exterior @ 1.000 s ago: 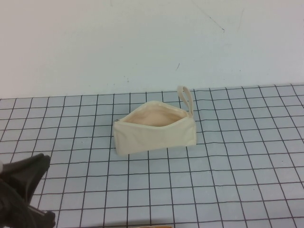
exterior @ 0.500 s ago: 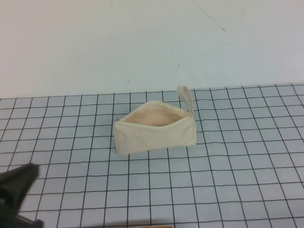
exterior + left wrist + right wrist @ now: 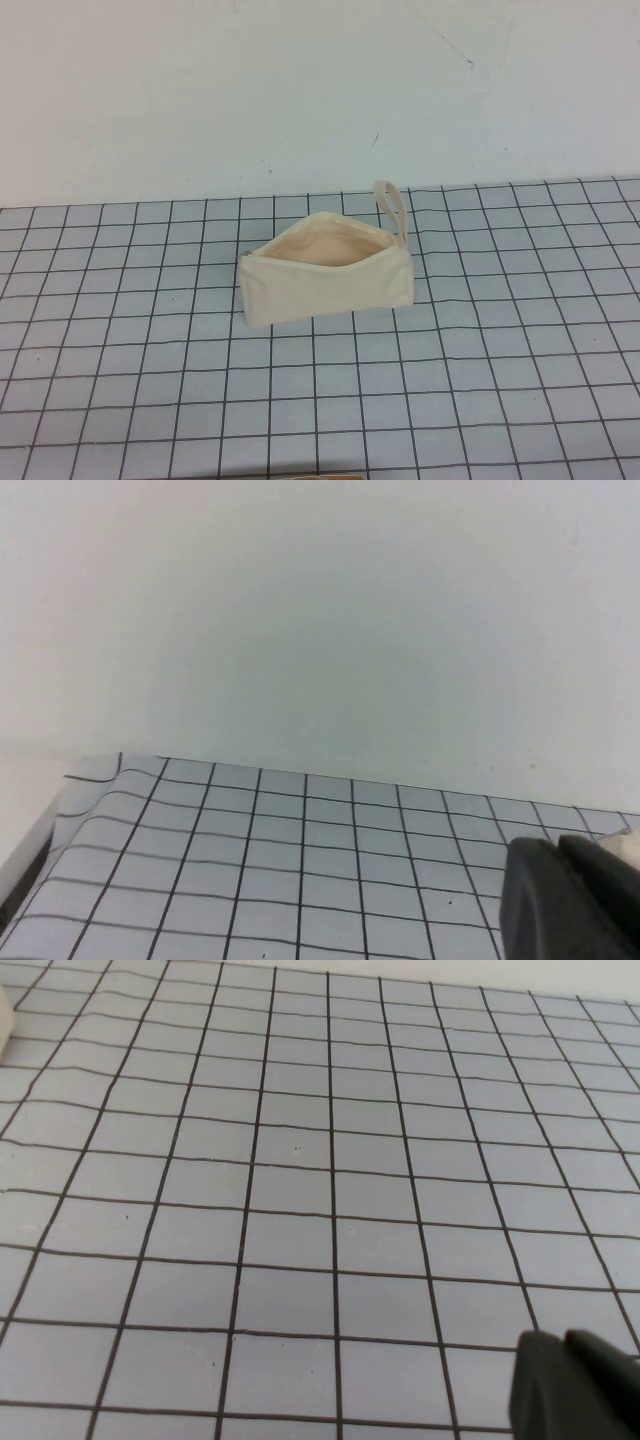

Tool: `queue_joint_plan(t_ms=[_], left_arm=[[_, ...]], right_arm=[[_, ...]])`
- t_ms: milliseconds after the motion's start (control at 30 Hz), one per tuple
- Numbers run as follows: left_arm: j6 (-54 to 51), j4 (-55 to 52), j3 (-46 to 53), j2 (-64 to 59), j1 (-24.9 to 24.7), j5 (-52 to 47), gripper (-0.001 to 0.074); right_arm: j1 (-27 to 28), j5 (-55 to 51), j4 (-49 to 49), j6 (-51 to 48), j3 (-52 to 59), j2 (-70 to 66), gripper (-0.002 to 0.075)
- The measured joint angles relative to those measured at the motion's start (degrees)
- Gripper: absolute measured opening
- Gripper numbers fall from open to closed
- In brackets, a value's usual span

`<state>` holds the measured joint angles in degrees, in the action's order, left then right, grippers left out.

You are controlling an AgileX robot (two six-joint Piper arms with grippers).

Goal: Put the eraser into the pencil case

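1. The pencil case (image 3: 326, 268) sits on the grid mat (image 3: 480, 380), mouth gaping, peach lining showing, wrist strap (image 3: 393, 210) looping up at its far end.
2. The left gripper (image 3: 570, 900) is just a dark tip in its wrist view, over bare mat; its fingers are shut on nothing.
3. Same for the right gripper (image 3: 575, 1385), high over empty squares.
4. Neither gripper is near the pencil case; the eraser is nowhere visible.

left tool (image 3: 570, 900) matte black, right tool (image 3: 575, 1385) matte black, rounded edges
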<state>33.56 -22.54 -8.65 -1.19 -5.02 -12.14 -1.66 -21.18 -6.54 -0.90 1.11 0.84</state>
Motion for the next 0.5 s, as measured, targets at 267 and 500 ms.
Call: queue_joint_plan(t_ms=[267,500], left_arm=[[2.16,0.56,5.76,1.76,2.53,-0.22,-0.0001],[-10.39,12.12,10.12,1.76,2.53,-2.58,-0.0001]], right_arm=[[0.00,0.00,0.00,0.00,0.00,0.00,-0.0001],[0.00,0.00,0.00,0.00,0.00,0.00,-0.0001]])
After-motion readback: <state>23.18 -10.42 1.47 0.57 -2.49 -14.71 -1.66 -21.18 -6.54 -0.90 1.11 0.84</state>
